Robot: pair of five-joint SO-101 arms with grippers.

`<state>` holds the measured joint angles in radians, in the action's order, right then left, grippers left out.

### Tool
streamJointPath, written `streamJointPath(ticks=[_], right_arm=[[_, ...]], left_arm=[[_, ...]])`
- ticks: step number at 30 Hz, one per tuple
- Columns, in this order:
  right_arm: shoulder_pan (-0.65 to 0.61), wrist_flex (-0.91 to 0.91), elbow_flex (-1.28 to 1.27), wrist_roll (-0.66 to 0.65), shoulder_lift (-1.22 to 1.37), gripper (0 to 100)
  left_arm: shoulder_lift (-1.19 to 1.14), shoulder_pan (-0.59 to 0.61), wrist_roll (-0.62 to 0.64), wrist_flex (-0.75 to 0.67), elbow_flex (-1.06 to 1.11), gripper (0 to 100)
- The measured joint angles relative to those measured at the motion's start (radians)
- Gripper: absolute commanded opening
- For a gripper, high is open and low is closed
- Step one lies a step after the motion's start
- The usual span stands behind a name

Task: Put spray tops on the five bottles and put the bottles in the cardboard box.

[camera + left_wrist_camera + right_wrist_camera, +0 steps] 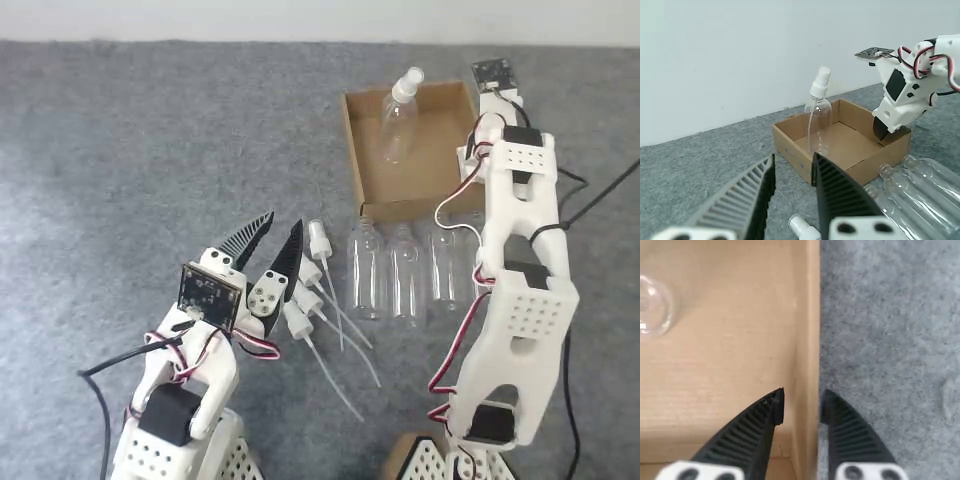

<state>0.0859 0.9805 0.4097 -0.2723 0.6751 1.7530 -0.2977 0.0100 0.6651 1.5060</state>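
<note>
Bottle work on a grey, carpet-like worktop (150,150) that runs back to a plain white wall (740,50) along its far edge. One clear capped bottle (400,125) stands upright inside the cardboard box (352,150), which sits near the far edge, right of the middle. Four uncapped bottles (405,275) lie side by side in a row just on the near side of the box, necks pointing toward it. Loose spray tops (305,290) lie in a cluster beside the row, on the side toward the left edge, their dip tubes trailing toward the near edge.

The left gripper (284,222) hangs over the worktop beside the spray tops, jaws partly open and holding nothing. In the left wrist view the boxed bottle shows just above its right tip, farther off.

The right arm (515,200) stretches from the near edge to the box. The right gripper (803,395) straddles the box's right wall, jaws only narrowly apart, one inside and one outside. Whether they press the card cannot be told.
</note>
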Motion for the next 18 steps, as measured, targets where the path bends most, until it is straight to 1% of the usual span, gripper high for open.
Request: streamJointPath(ticks=[7,18], right_arm=[[0.008,0.006,0.000,0.000,0.000,0.5],[0.008,0.083,0.000,-0.012,0.000,0.6]], left_arm=[[0.000,0.000,0.000,0.000,0.000,11],[0.000,0.000,0.000,0.000,0.000,11]])
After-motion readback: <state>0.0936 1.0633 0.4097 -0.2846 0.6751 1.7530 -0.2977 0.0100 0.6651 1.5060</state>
